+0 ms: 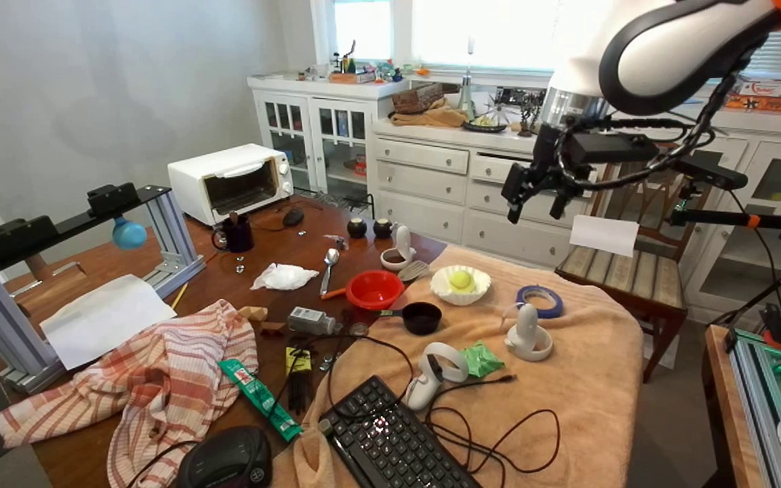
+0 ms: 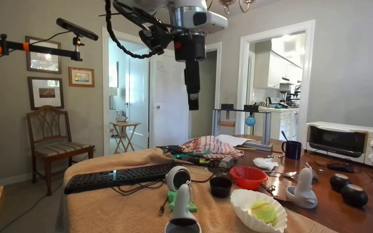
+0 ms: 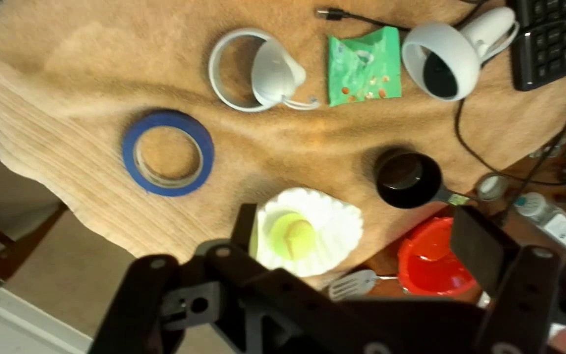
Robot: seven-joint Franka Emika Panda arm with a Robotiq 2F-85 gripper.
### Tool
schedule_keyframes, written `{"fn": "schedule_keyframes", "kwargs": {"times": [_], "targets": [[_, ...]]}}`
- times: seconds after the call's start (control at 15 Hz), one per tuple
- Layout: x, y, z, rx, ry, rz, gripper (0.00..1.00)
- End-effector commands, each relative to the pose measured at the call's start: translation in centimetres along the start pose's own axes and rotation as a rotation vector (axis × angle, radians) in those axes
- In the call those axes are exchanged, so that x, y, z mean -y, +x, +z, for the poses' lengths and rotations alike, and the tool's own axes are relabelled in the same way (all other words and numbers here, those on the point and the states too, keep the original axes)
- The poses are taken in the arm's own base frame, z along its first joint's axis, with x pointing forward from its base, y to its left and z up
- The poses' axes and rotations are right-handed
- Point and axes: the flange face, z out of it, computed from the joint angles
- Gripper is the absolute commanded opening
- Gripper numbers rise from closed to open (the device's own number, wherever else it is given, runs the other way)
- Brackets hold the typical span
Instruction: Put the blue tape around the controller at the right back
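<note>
Your gripper [image 1: 536, 209] hangs above the table [image 1: 275, 249], its jaws spread wide apart. In the wrist view, locate the blue tape [image 3: 167, 118] flat on the tan towel [image 3: 283, 147], at 10 o'clock from the white fluted bowl [image 3: 339, 226] holding the tennis ball [image 3: 293, 236]. An upright controller [image 3: 273, 73] stands apart from the tape, between 1 and 2 o'clock. From that unit, find the green packet [image 3: 365, 66] at 3 o'clock and a second controller [image 3: 466, 55] beyond. In an exterior view, a third controller [image 1: 402, 238] sits at 1 o'clock from the red bowl [image 1: 378, 298].
</note>
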Motion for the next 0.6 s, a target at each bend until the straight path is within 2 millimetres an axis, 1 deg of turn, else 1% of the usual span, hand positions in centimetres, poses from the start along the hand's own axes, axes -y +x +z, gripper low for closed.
{"fn": "schedule_keyframes", "kwargs": {"times": [0.0, 0.13, 0.2, 0.27, 0.4, 0.53], "targets": [[-3.7, -3.0, 4.0, 0.021, -0.084, 0.179, 1.00], [-5.3, -4.6, 5.8, 0.068, -0.132, 0.281, 1.00], [-5.5, -5.5, 6.5, 0.125, -0.142, 0.328, 1.00], [-4.7, -3.7, 5.6, 0.092, -0.116, 0.245, 1.00], [-5.3, -4.8, 6.7, 0.115, -0.136, 0.288, 1.00], [-5.3, -4.9, 6.7, 0.116, -0.138, 0.300, 1.00]]}}
